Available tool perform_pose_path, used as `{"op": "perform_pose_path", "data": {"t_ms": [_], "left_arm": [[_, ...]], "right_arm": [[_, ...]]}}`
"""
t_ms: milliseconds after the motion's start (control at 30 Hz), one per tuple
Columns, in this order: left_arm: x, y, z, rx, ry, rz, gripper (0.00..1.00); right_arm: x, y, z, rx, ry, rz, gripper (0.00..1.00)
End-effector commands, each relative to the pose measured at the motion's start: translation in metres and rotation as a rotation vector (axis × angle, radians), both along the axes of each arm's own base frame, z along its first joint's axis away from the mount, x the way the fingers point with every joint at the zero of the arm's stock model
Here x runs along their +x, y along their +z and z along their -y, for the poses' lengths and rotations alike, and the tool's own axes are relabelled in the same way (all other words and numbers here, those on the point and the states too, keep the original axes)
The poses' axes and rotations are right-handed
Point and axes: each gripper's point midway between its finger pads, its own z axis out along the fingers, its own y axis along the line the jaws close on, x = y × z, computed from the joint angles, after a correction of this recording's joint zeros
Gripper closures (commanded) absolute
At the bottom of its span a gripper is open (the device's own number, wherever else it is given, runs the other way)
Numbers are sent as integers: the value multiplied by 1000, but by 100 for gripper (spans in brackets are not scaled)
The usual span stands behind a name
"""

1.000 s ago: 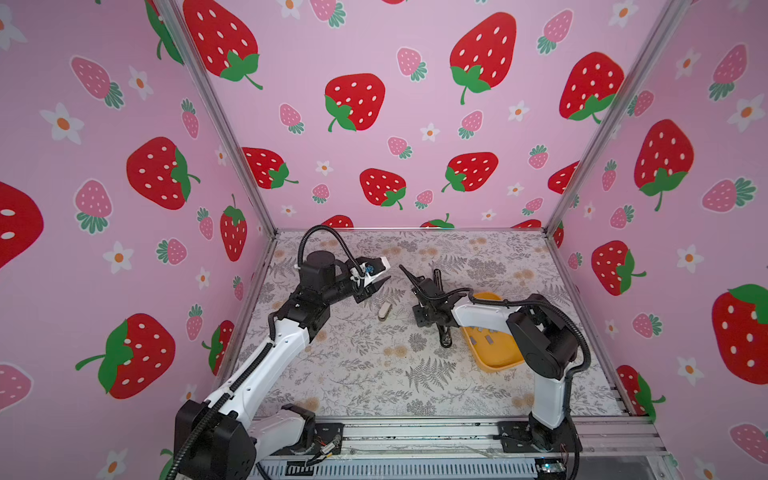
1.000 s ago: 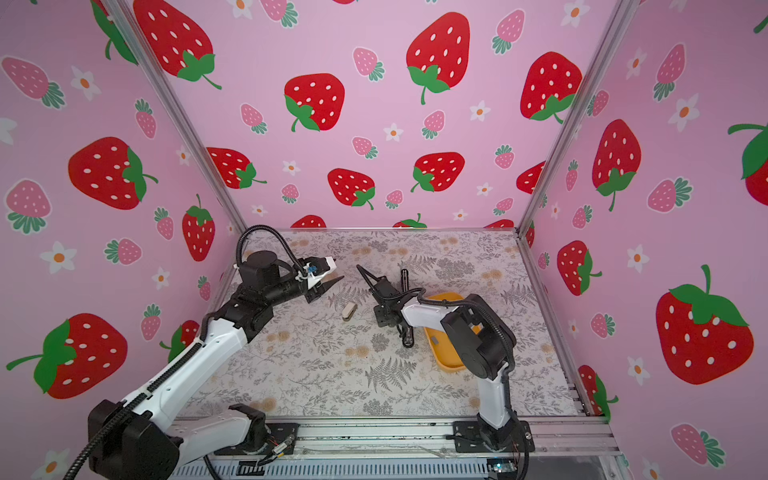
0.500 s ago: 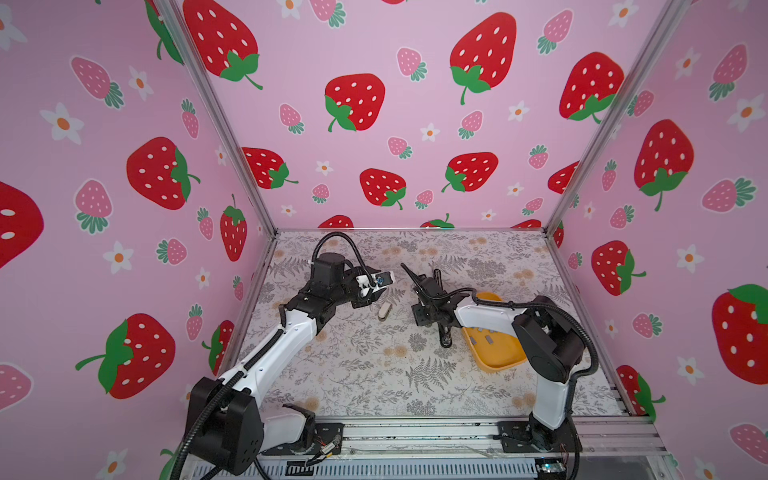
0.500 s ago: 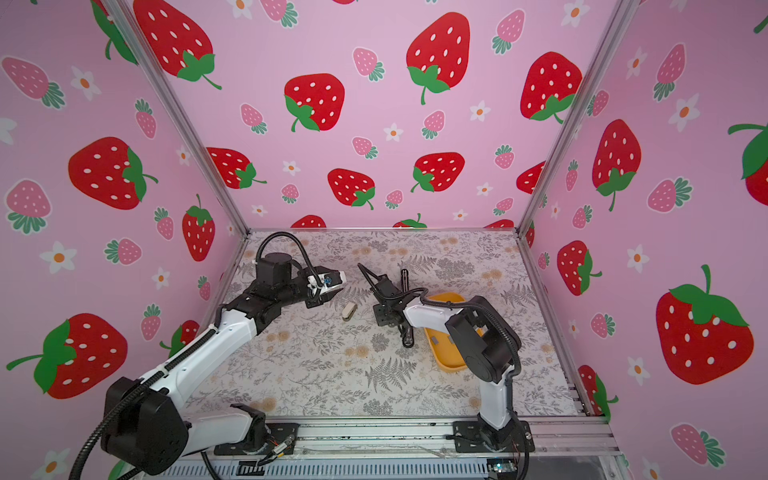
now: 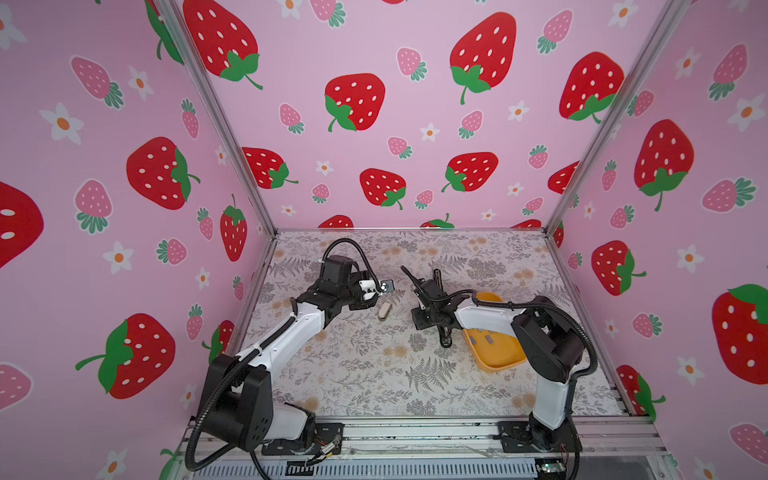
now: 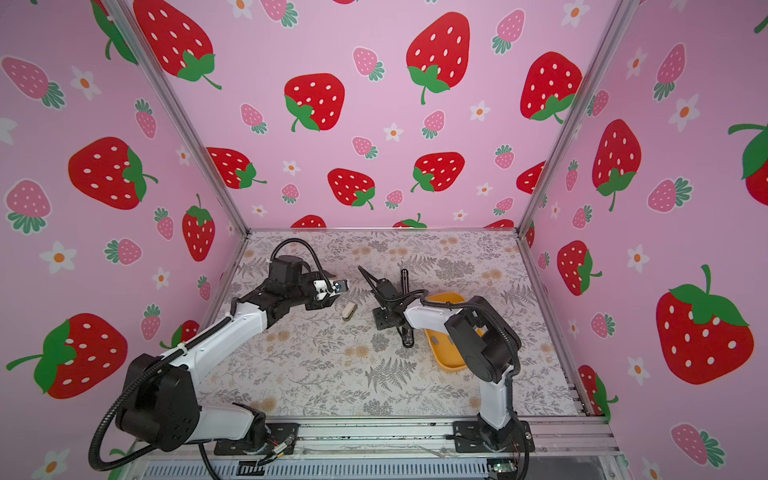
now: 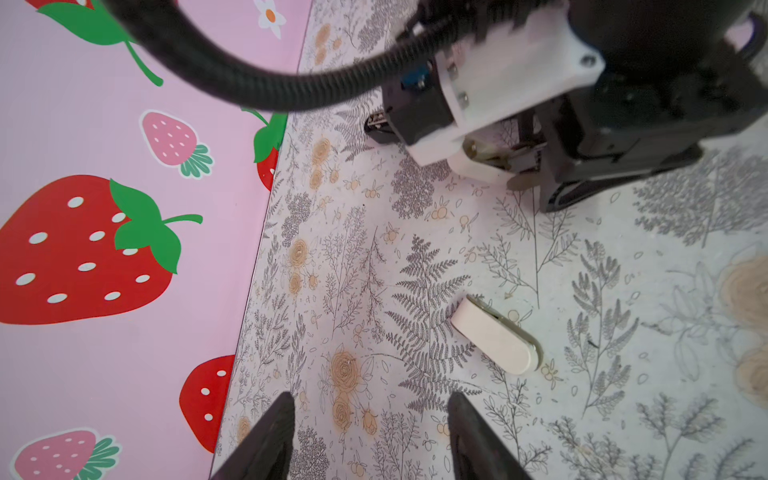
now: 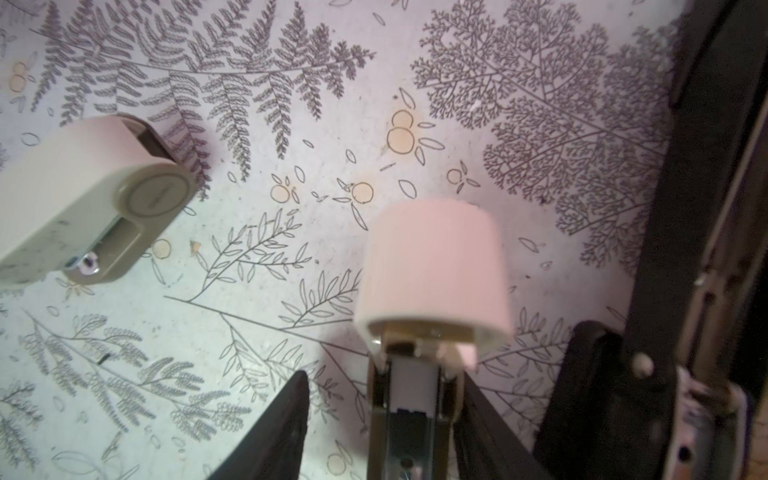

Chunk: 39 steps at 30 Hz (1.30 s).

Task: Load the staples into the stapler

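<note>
A small whitish stapler with its cover flipped up sits between my right gripper's jaws. It touches one finger and a gap shows at the other; the jaws are open. A pale strip lies in its channel, and I cannot tell whether it is staples. A second whitish stapler lies on the table between the arms. My left gripper is open and empty above the table beside it. Grey staples lie in the yellow tray.
The right arm's wrist hangs just right of the loose stapler, and its link covers part of the tray. The left arm's wrist sits close to the left. Pink strawberry walls close the table on three sides.
The left arm's wrist has turned and its gripper has come down, toward the loose stapler. The right arm has barely moved.
</note>
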Motion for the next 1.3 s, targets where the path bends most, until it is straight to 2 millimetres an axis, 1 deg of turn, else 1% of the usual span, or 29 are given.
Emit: {"op": "perform_pose_path", "data": {"t_ms": [0,100,167,267,367,433,600,733,833,1000,1100,1267], "left_arm": [[10,-8,-2,90,-45,56,36],[13,-22,2,122,-86,33,36],[11,-32,5,141,-119,11,36],[4,-47,8,192,-169,-14,36],[-4,-62,10,249,-200,-40,36],[-7,-69,11,267,-210,-52,36],[-9,-91,7,352,-212,-94,36],[-8,-92,16,359,-233,-95,36],[-7,-92,22,365,-253,-87,36],[-7,-92,25,384,-281,-85,36],[-1,-96,18,445,-274,-85,36],[4,-97,18,472,-287,-70,37]], "right_arm": [[-1,1,8,-19,-29,9,44],[5,17,19,-25,-45,53,43],[7,30,24,-16,-49,81,41],[6,50,28,25,-47,113,38],[6,65,33,52,-58,144,37],[4,69,34,68,-58,150,36],[3,70,35,80,-64,152,37],[8,81,52,62,-120,212,37],[14,91,66,83,-167,245,37],[23,105,91,141,-242,274,37],[23,111,96,174,-252,281,37],[24,111,99,193,-255,273,37]]}}
